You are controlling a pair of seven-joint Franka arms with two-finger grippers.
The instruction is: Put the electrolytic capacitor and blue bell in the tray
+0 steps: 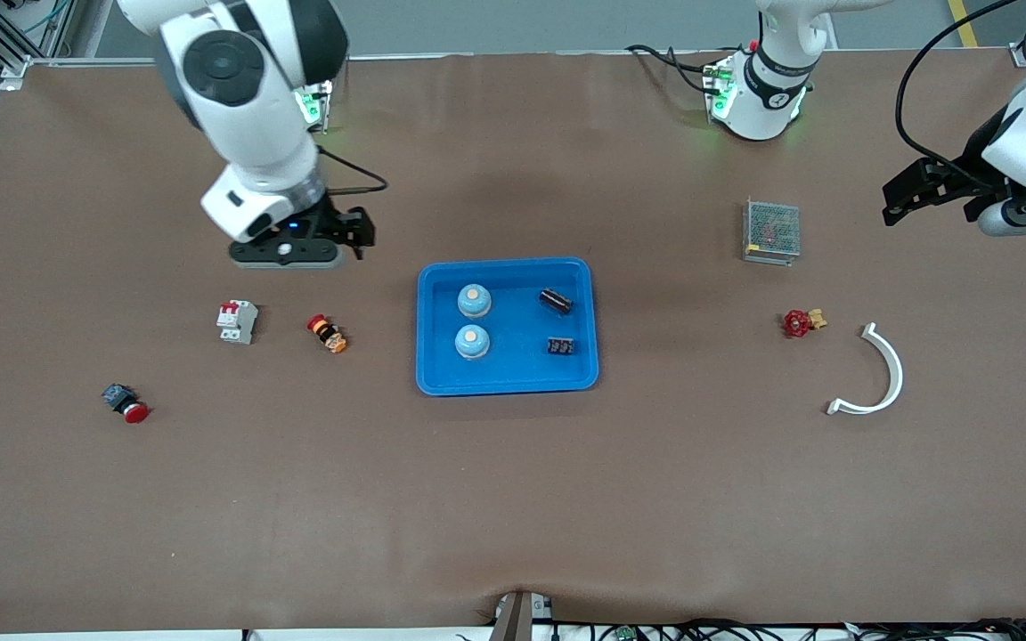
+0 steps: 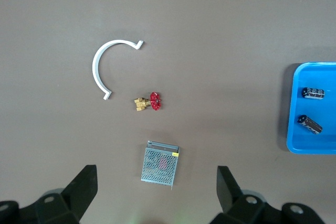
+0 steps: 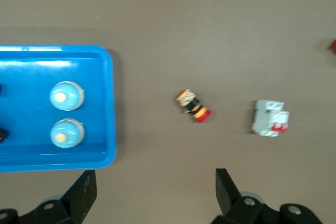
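Blue tray [image 1: 506, 385] sits mid-table. In it: two blue bells [image 1: 474, 300] [image 1: 472, 341] on the right arm's side, two black electrolytic capacitors [image 1: 555, 301] [image 1: 561, 345] on the left arm's side. Right gripper [image 1: 354, 233] hangs over bare table toward the right arm's end, fingers spread wide, holding nothing. Left gripper [image 1: 927, 191] up over the left arm's end, also spread wide and empty, above the metal mesh box [image 2: 160, 165].
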